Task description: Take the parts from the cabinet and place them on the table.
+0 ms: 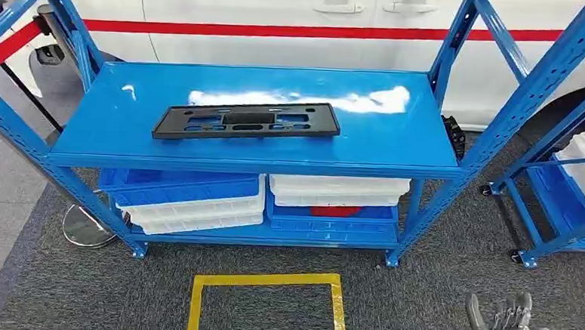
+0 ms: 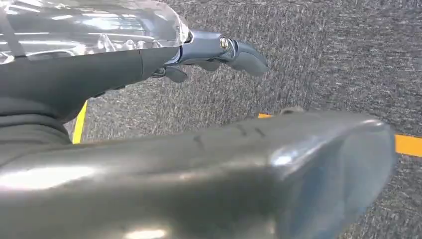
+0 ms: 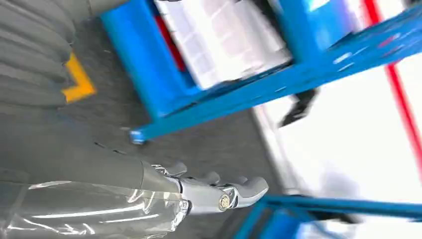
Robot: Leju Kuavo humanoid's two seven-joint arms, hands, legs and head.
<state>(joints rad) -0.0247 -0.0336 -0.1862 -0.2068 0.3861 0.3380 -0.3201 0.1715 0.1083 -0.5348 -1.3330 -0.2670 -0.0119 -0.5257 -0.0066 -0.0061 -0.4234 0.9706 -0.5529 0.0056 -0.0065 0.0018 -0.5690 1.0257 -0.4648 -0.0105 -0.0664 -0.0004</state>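
- Blue rack [image 1: 84, 188] spans the frame centre; its top shelf serves as worktop [image 1: 366, 139].
- Black part [image 1: 246, 121] lies flat on it, centre-left.
- Right robot hand [image 1: 502, 324], lower right: fingers spread, empty.
- Left robot hand [image 2: 219, 52]: fingers extended over carpet, holding nothing.

Matt black plastic part [image 1: 247, 121], glossy blue shelf [image 1: 396, 140]

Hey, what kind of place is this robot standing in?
Probably a workshop or car factory floor: blue steel shelving with stacked plastic bins, a black part on its shelf, a white car behind, and yellow floor markings on grey carpet.
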